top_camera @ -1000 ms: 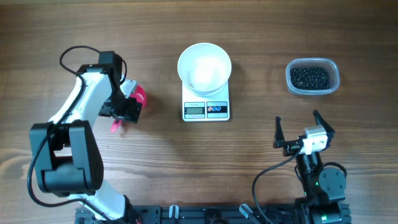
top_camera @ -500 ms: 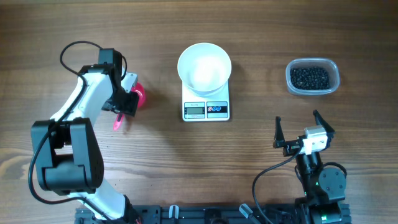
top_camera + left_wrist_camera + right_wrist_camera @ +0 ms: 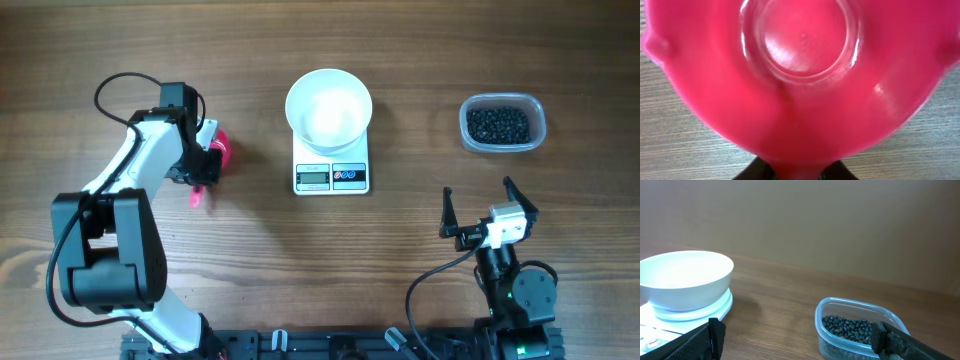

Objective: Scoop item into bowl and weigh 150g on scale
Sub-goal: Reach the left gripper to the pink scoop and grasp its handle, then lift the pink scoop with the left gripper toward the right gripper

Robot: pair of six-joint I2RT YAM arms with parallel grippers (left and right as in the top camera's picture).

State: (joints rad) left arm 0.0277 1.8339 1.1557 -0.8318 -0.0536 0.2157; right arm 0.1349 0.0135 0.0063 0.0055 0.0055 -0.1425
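Two claws poised: the left claw [image 3: 205, 172] grips the pink scoop [image 3: 224, 152] by its handle to fetch black beans [image 3: 498, 124], the right claw [image 3: 478, 192] idles open.

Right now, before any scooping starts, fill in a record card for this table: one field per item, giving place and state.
bowl: white, empty, on the scale
scale: centre, display toward the robot
black beans: in the clear tub, far right
pink scoop: left side, handle between the left jaws
left jaws: closed on the pink scoop
right jaws: open, holding nothing
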